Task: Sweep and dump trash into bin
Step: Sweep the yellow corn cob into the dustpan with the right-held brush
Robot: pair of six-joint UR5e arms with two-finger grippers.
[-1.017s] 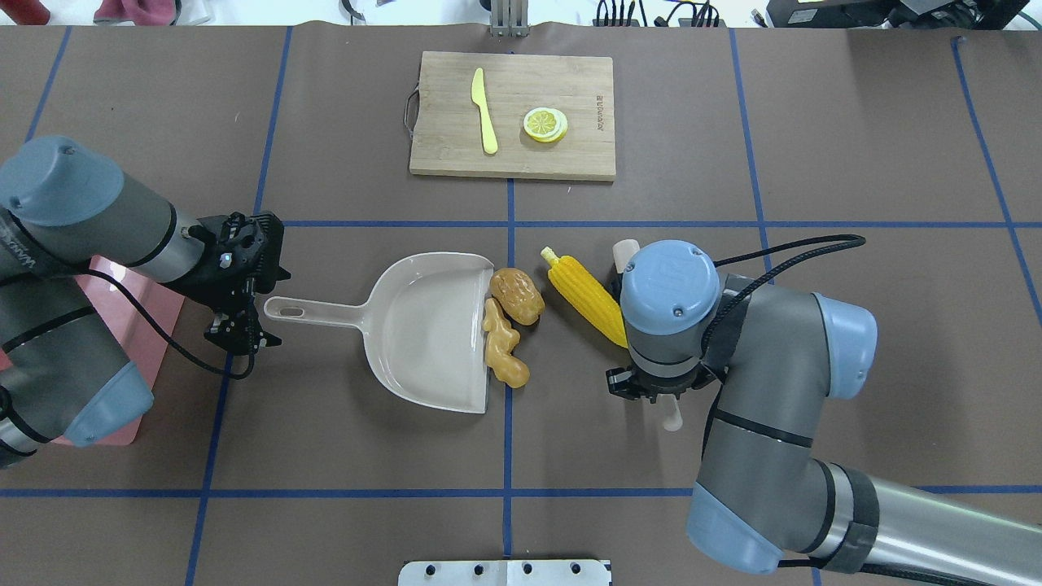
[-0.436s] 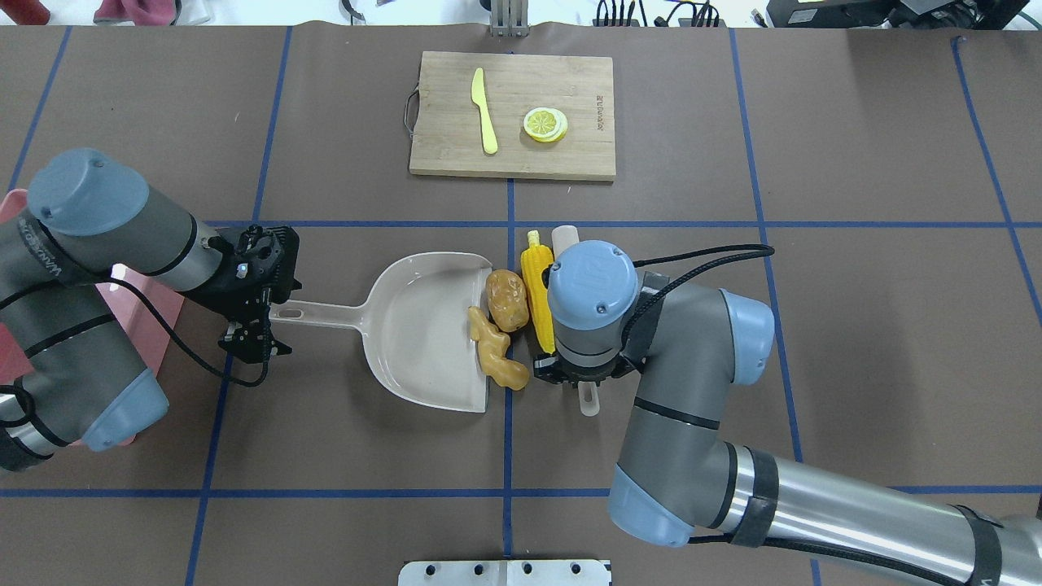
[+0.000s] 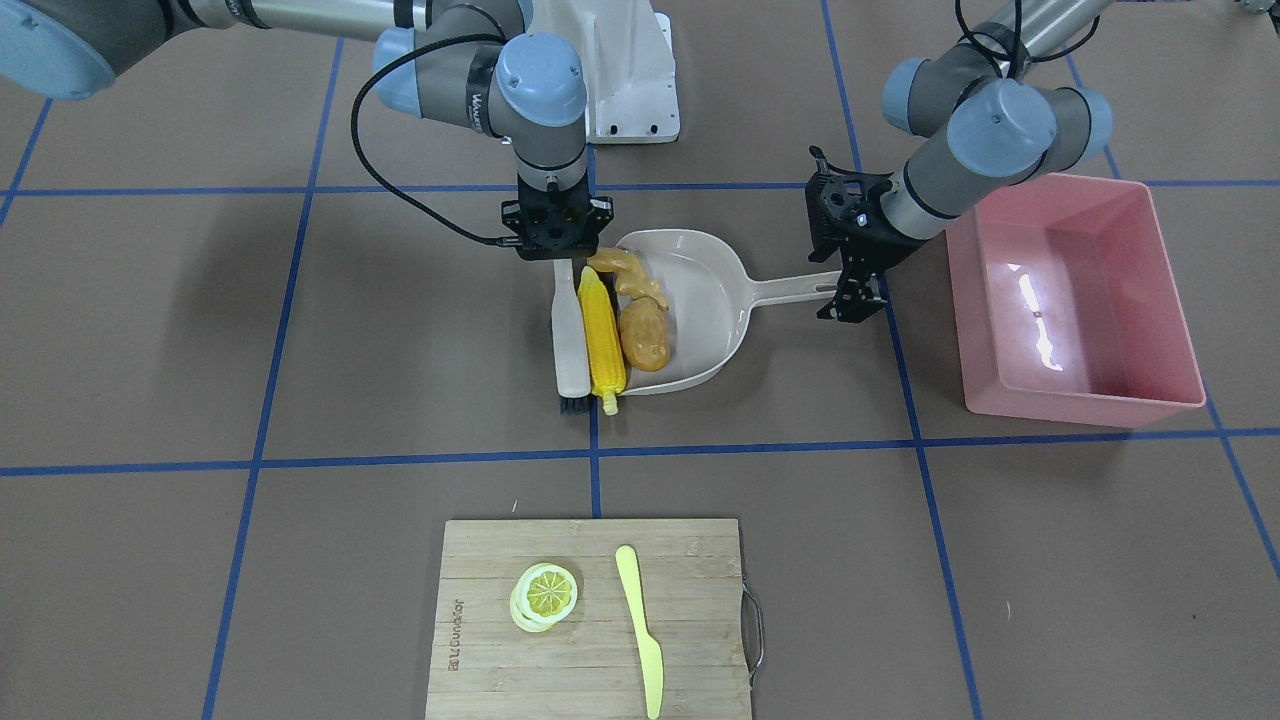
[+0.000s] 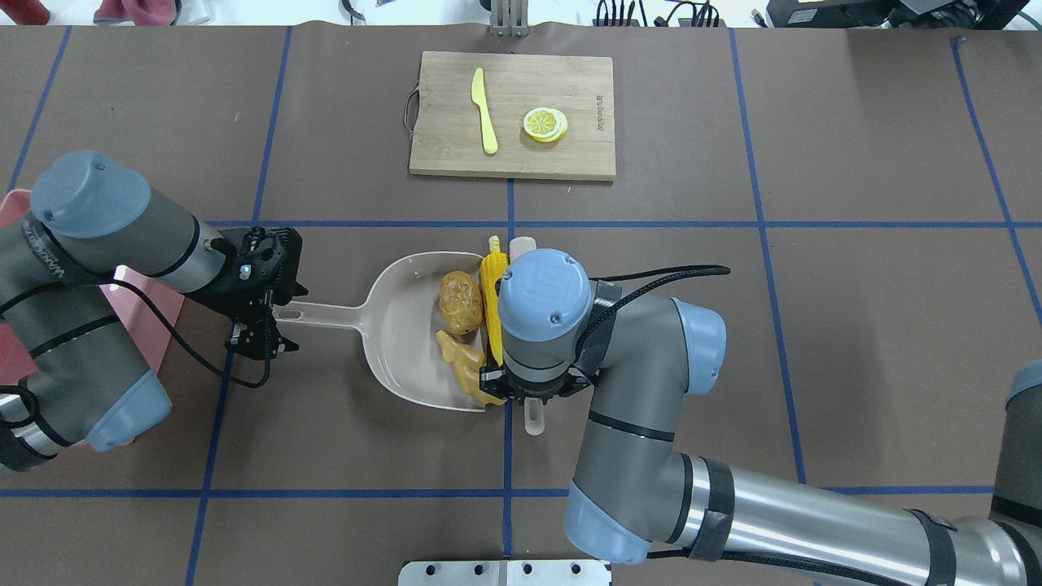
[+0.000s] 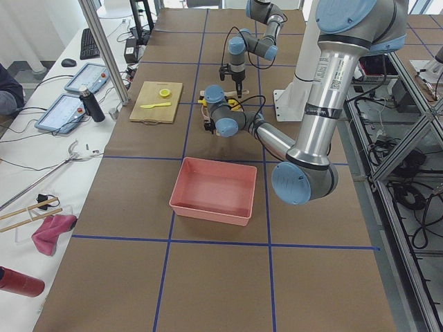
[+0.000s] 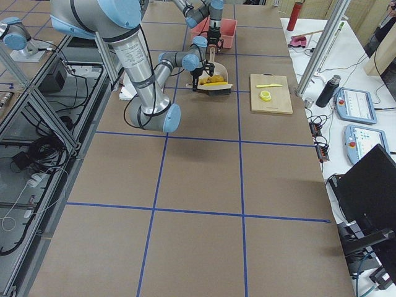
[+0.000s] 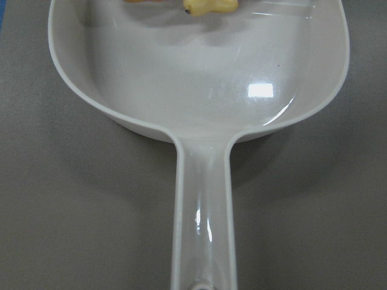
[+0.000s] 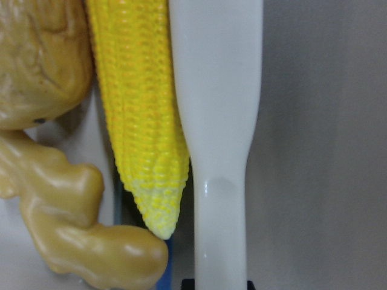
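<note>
The beige dustpan [image 4: 407, 325] lies at the table's middle. The golden-brown potato lump [image 4: 460, 303] and the tan ginger piece [image 4: 460, 362] lie inside it. The yellow corn cob [image 4: 491, 297] lies along its open edge. My right gripper [image 3: 556, 250] is shut on the handle of a beige brush [image 3: 568, 340], which presses against the corn [image 8: 142, 121]. My left gripper [image 4: 273, 319] is open and straddles the end of the dustpan handle [image 7: 202, 217]. The pink bin [image 3: 1085, 405] stands beside the left arm and looks empty.
A wooden cutting board [image 4: 562, 81] at the far side carries a lemon slice [image 4: 545, 124] and a pale yellow knife [image 4: 485, 110]. A metal plate [image 4: 505, 572] sits at the near edge. The left arm partly covers the bin [image 4: 163, 317].
My right arm has swept the brush left, pushing the potato and ginger from the table into the dustpan and the corn up to its open edge. My left gripper has barely moved and is still over the handle's end.
</note>
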